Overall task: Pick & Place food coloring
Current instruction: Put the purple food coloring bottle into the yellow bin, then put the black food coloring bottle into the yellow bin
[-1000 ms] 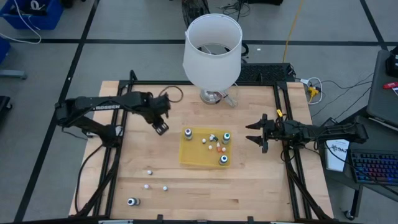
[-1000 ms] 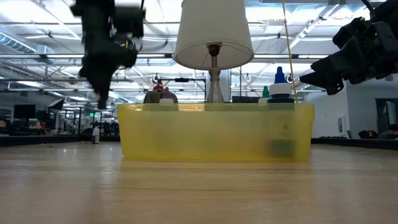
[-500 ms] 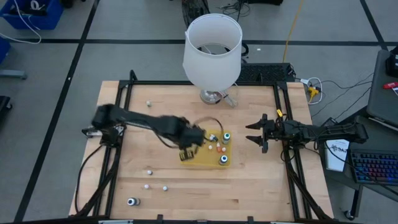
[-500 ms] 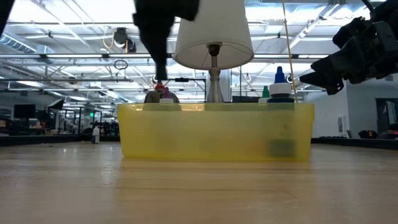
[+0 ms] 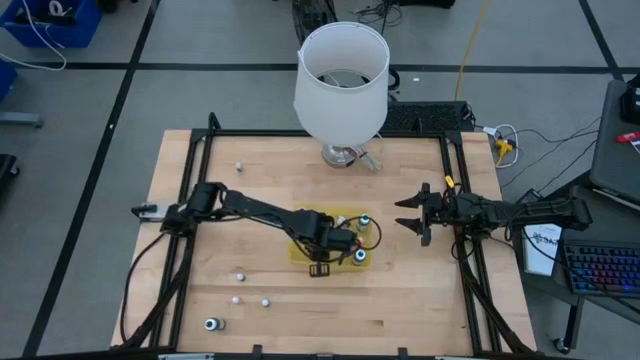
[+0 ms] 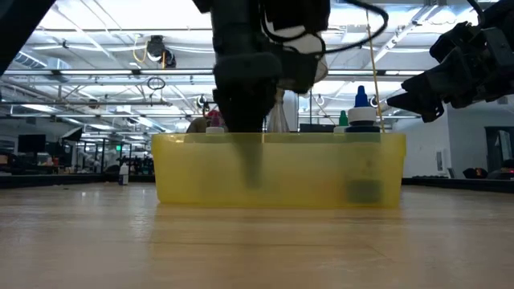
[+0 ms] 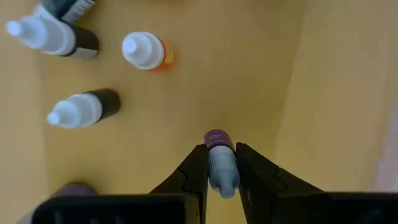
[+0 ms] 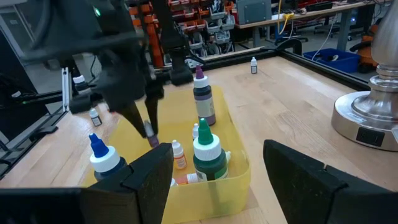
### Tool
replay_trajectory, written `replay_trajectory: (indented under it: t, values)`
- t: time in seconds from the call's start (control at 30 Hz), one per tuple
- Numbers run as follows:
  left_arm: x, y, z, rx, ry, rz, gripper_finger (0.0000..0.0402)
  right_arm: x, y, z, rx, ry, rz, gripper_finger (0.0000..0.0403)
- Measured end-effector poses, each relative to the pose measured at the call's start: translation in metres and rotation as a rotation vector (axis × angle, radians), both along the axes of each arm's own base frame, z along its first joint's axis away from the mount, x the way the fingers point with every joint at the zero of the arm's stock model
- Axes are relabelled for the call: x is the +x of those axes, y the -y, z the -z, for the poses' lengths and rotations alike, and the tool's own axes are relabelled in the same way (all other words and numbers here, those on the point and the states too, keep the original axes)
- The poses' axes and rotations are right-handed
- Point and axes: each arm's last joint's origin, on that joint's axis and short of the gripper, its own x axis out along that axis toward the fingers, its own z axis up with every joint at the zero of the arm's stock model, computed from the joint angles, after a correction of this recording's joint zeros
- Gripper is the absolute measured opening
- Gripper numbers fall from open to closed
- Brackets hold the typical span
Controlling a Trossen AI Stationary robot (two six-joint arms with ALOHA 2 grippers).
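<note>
The yellow tray point(image 5: 300, 250) lies mid-table and holds several food coloring bottles: two white-teal topped ones point(image 5: 365, 218) stand upright, and small ones point(image 7: 78, 109) lie on its floor. My left gripper point(image 5: 335, 245) points down into the tray and is shut on a tiny purple bottle point(image 7: 221, 165). Other tiny bottles point(image 5: 240, 277) stand loose on the wood at the near left. My right gripper point(image 5: 403, 215) waits open and level at the table's right side, with nothing between its fingers. My left gripper pinches the tiny bottle's body point(image 7: 222, 177) between its two fingers, which come from above and point down. The bottle lies along the fingers, with its purple bottom end sticking out below the tips. I cannot tell whether the bottle touches the tray floor.
A big white lampshade point(image 5: 340, 75) on a metal foot stands at the table's far edge. A black frame point(image 5: 205, 140) runs around the tabletop. One more small bottle point(image 5: 240, 167) stands at the far left. Bare wood lies near and left of the tray.
My left gripper, still shut on the tiny bottle, has swept from the far left of the table toward the right and near side. It has rolled about its own axis and come down over the tray, and its fingers now reach inside the tray's walls.
</note>
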Motion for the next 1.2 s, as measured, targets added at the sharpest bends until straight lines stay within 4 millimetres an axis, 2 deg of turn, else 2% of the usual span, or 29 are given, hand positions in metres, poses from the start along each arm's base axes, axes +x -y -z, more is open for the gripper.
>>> replay_trajectory:
  t: [0.17,0.4,0.67,0.93,1.2]
  values:
    - [0.003,0.001,0.012,-0.014,-0.020,0.003,0.0067,0.000,0.000,0.000,0.000,0.000,0.000,0.0238]
    - [0.005,0.001,0.012,-0.026,0.003,-0.022,0.0073,0.000,0.000,0.000,0.000,0.000,0.000,0.0238]
    - [0.005,0.002,0.011,-0.076,-0.004,-0.063,0.0127,0.000,0.000,0.000,0.000,0.000,0.000,0.0238]
    - [0.004,0.002,0.002,-0.095,0.022,-0.060,0.0187,0.000,0.000,0.000,0.000,0.000,0.000,0.0238]
    - [-0.003,-0.010,-0.027,-0.097,0.072,-0.083,0.0215,0.000,0.000,0.000,0.000,0.001,0.000,0.0238]
